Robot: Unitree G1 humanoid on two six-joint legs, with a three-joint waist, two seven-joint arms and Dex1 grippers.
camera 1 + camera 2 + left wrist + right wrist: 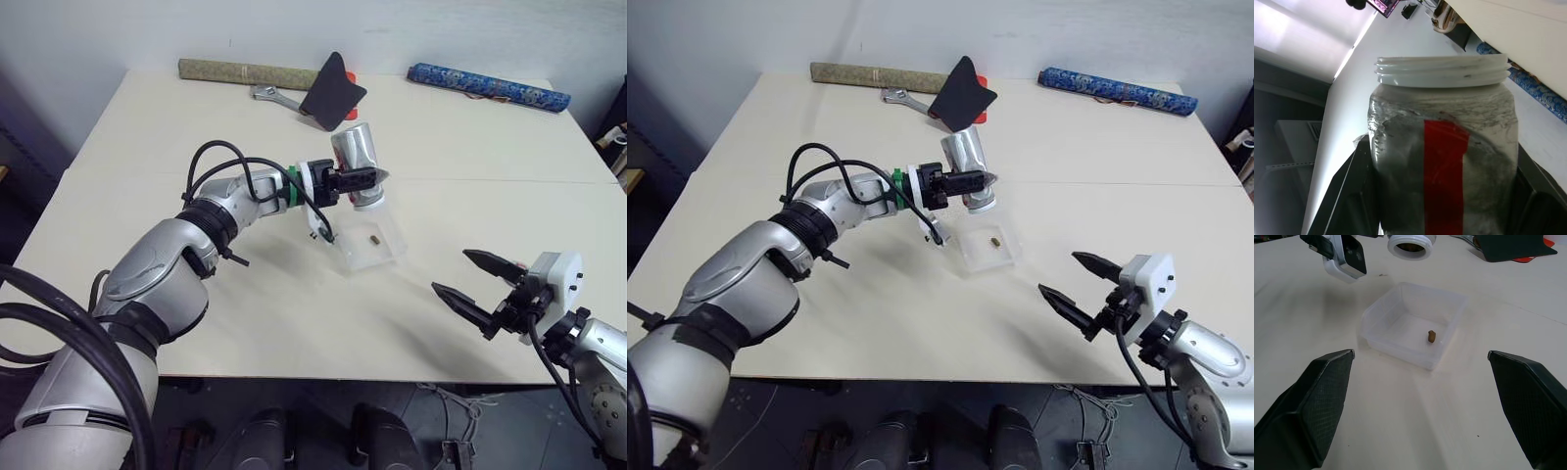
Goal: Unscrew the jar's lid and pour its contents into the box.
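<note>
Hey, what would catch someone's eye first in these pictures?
The silvery jar, lidless and tipped mouth-down, gripped by the left end effector just above the clear box mid-table. Next, the small brown piece lying inside that box, and the right end effector standing open, empty, near the table's front edge.

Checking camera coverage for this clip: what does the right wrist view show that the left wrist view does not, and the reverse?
Right wrist view: the clear box with the small brown piece lying in it, and the open right gripper hovering in front of the box.

Left wrist view: the jar's side with its red stripe, clamped in the shut left gripper.

Both: the jar's open, lidless mouth.
</note>
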